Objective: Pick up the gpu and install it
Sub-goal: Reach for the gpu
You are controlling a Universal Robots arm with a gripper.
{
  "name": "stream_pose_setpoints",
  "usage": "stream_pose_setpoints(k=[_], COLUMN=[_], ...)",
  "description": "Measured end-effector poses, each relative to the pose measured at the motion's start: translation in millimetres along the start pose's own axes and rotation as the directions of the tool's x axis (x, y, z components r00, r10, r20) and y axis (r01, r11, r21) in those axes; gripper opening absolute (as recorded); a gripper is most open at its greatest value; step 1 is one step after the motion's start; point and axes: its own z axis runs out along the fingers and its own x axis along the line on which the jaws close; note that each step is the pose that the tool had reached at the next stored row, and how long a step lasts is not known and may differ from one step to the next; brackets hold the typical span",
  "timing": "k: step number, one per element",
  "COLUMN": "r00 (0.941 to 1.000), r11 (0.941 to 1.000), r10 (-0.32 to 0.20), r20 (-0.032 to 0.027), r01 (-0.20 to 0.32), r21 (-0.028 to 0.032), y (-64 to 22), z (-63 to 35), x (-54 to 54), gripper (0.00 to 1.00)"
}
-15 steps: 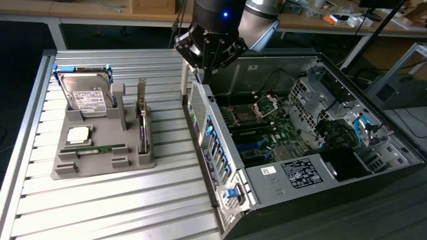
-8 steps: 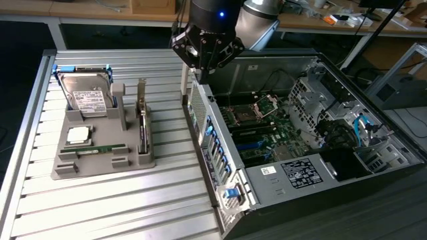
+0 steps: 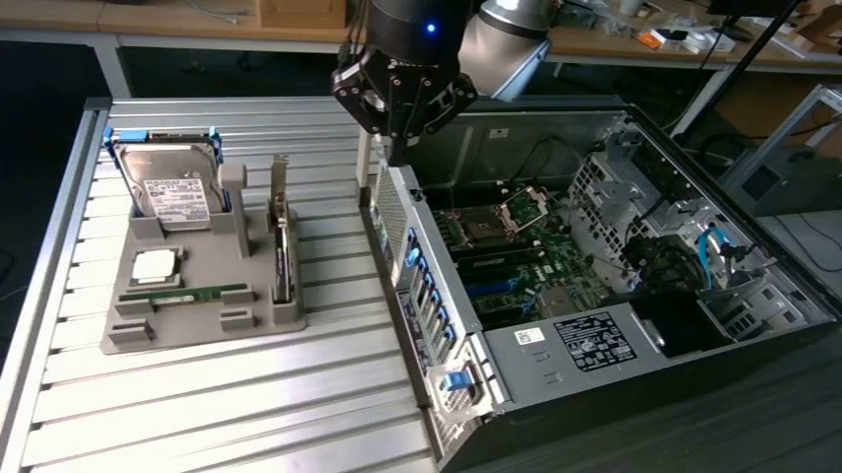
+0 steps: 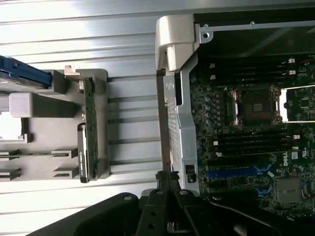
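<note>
Pickup is not yet done: the gpu (image 3: 280, 258) stands edge-on in the grey holder (image 3: 197, 325) on the exterior view's left, apart from the open computer case (image 3: 435, 325), above whose rear wall the hand (image 3: 401, 146) hangs closed and empty.

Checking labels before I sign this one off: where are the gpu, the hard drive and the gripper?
gpu (image 3: 280, 258), exterior view, dark upper edge of the card.
hard drive (image 3: 177, 197), exterior view, white label.
gripper (image 3: 397, 150), exterior view, between its shut fingertips.
</note>
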Motion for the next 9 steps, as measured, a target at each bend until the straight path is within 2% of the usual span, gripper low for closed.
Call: stream_pose_setpoints(k=[9], r00=[1.0], r11=[1.0], r10=[0.0], r20=[0.0], r01=[0.0], r21=[0.0], y=[-0.5], z=[-0.2], x=[6.9], gripper=[0.11])
